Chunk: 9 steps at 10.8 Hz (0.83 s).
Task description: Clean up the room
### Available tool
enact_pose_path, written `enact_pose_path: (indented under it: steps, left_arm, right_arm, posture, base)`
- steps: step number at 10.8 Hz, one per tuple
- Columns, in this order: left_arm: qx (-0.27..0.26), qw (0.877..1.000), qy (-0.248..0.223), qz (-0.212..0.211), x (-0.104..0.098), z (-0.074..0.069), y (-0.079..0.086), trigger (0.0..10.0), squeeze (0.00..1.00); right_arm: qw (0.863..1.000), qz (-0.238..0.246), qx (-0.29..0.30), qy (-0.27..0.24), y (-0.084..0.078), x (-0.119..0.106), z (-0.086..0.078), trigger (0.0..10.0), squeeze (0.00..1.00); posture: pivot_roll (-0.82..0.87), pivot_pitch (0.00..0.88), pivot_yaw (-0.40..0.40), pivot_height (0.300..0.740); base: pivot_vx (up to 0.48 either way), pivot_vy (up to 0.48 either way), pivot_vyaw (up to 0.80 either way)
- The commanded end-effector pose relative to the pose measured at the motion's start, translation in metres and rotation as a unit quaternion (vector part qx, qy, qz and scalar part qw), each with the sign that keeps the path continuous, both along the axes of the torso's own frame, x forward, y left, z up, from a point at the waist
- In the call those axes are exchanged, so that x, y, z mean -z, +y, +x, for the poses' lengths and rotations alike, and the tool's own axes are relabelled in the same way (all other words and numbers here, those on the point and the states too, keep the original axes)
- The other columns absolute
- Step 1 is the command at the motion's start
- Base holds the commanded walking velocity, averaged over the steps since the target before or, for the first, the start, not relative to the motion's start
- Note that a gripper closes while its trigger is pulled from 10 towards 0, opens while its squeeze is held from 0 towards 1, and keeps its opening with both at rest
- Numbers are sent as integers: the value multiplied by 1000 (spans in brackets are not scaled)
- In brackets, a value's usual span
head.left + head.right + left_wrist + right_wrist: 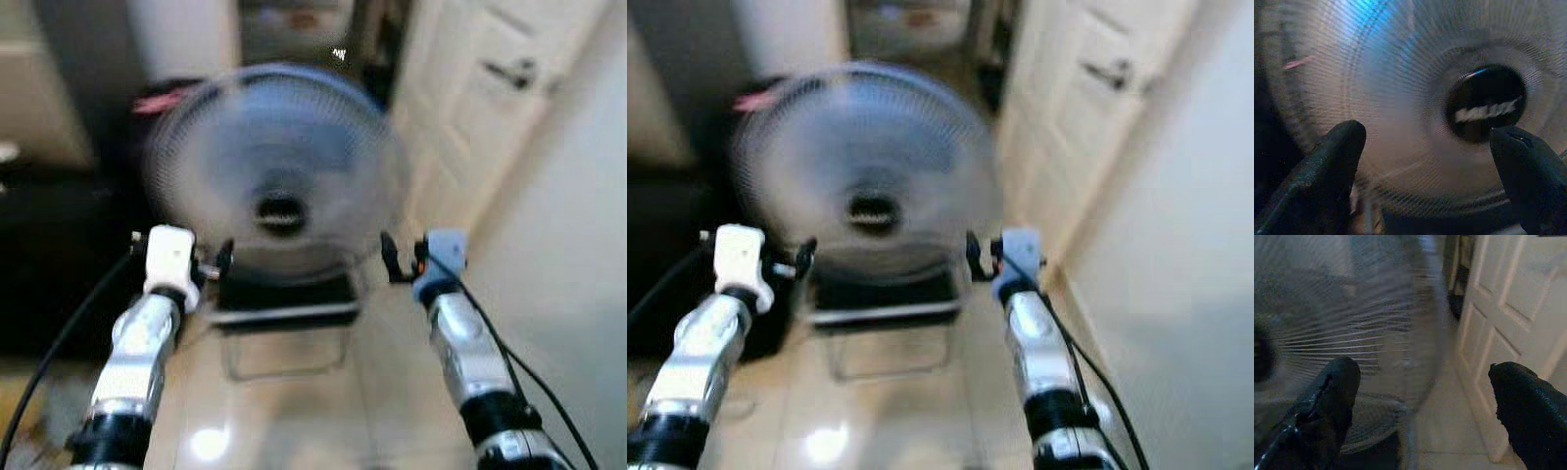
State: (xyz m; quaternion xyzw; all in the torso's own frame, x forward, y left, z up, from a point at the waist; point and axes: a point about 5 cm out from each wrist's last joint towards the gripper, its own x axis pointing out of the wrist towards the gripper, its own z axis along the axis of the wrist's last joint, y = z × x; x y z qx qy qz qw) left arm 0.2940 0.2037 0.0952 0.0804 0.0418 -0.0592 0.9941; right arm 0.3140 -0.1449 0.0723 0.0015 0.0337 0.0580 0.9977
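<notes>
A large round floor fan with a wire grille and a black hub stands on a small black stool straight ahead, blurred. Both arms are raised toward it. My left gripper is at the fan's lower left rim, open, its two black fingers spread wide with the grille seen between them. My right gripper is at the fan's lower right rim, open too, with one finger before the grille's edge and the other before a white door.
A white panelled door and a pale wall close in the right side. Dark furniture stands on the left. The black stool under the fan rests on glossy tiles.
</notes>
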Motion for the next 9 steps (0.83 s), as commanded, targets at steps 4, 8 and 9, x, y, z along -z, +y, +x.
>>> enact_pose_path:
  steps: [4,8,9]
  left_arm:
    - [-9,1000,-3,4,0,3,-4,10000,0]
    - [-11,1000,-2,7,1,4,-4,10000,0]
    - [-11,1000,-2,7,1,4,-4,10000,0]
  right_arm:
    - [1000,-1,12,12,-7,2,2,10000,0]
    - [999,-13,33,31,-8,7,3,10000,0]
    - [999,-13,33,31,-8,7,3,10000,0]
  posture:
    - [-20,0,-30,740]
    - [-21,0,-31,740]
    - [-21,0,-31,740]
  base:
    - [137,0,0]
    - [0,0,0]
    - [0,0,0]
